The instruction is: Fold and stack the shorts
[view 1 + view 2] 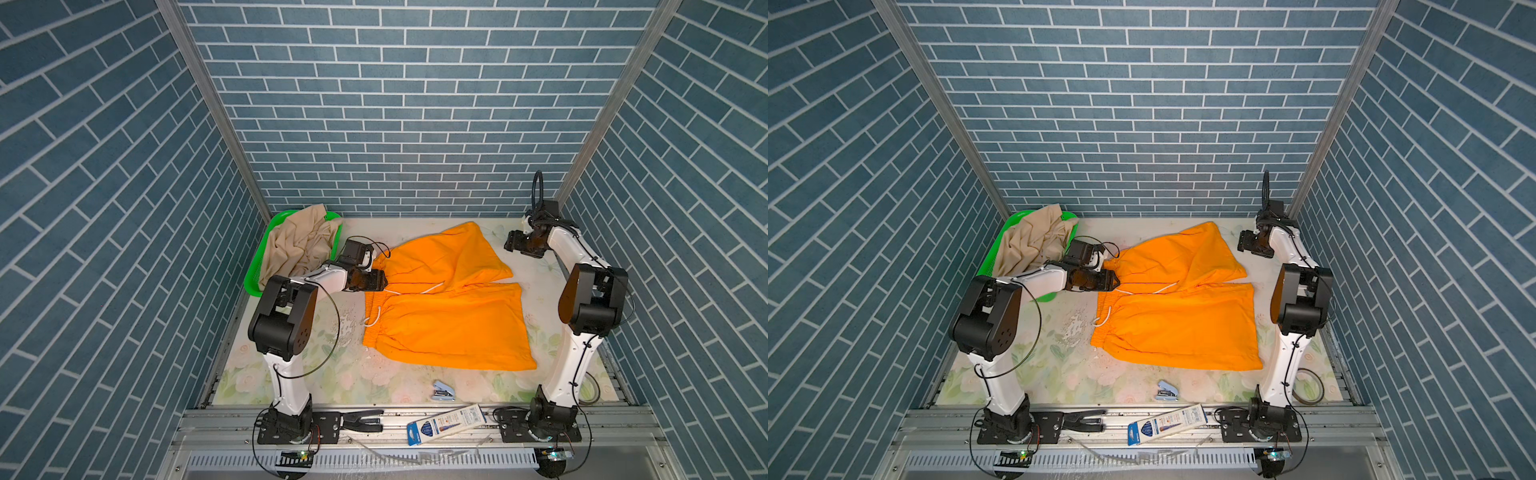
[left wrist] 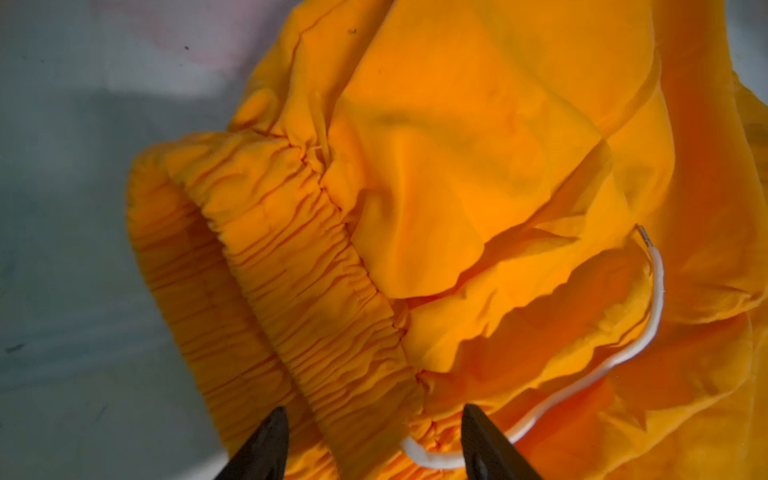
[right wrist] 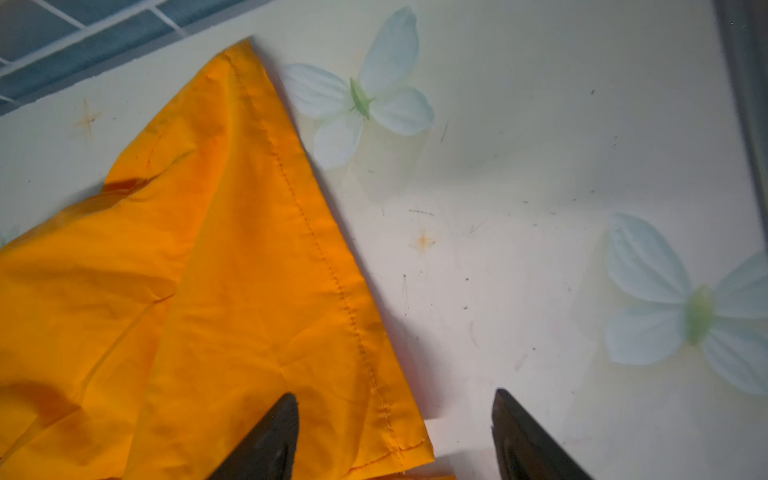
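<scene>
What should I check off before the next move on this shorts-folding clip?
1. Left gripper open: ok, jaws apart over the waistband of the orange shorts.
2. Right gripper open: ok, jaws apart at the far leg's hem corner.
3. Orange shorts folded: not ok, both legs lie splayed on the table.
4. Drawstring tucked away: not ok, loose across the cloth.
5. Beige shorts ready to fold: not ok, crumpled in the green basket.
</scene>
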